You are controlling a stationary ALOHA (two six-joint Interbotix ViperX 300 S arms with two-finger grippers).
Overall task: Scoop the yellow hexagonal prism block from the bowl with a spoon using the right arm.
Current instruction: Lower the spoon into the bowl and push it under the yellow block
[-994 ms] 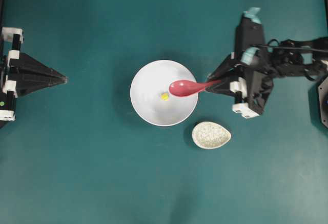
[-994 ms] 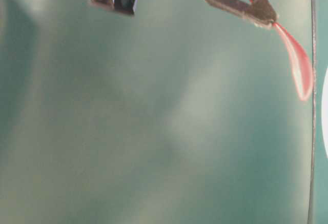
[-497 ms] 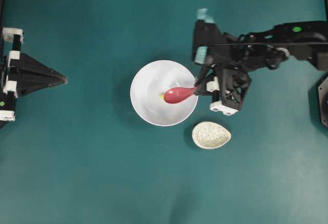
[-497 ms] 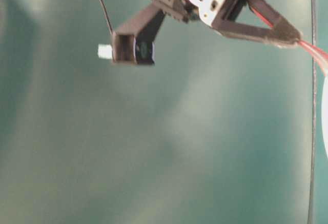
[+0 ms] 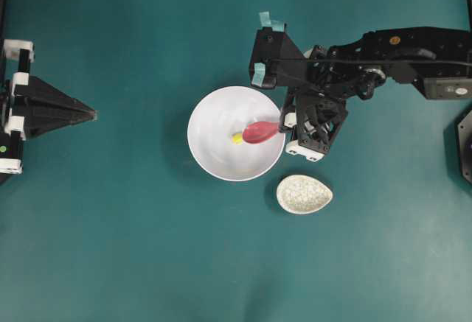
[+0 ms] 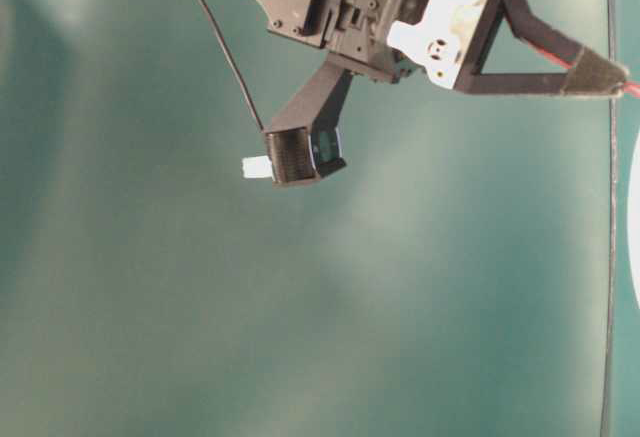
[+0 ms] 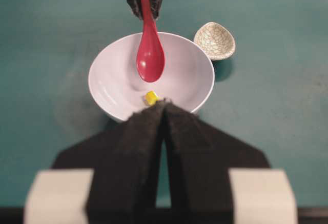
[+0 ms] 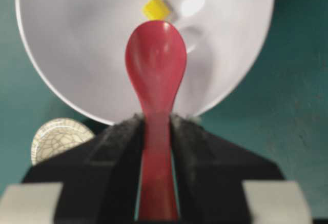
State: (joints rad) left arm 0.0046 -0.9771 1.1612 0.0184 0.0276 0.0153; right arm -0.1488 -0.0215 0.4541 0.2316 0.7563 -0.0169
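The white bowl (image 5: 210,108) sits mid-table with the tiny yellow hexagonal prism block (image 5: 237,138) on its floor. My right gripper (image 5: 282,124) is shut on the handle of the pink-red spoon (image 5: 259,132) at the bowl's right rim. The scoop reaches down into the bowl, its tip just right of the block. In the right wrist view the spoon (image 8: 155,65) runs straight out between the fingers, and the block (image 8: 156,8) lies just beyond its tip. My left gripper (image 5: 92,114) rests shut and empty at the far left, pointing at the bowl (image 7: 102,65).
A small speckled egg-shaped dish (image 5: 304,194) lies just below and to the right of the bowl, close under the right wrist. Teal tabletop surrounds everything. The right arm's links (image 5: 398,49) stretch in from the right edge.
The right arm has swung left toward the bowl, carrying the spoon from above the rim down into it. The scoop's tip now lies beside the block. The left arm has not moved.
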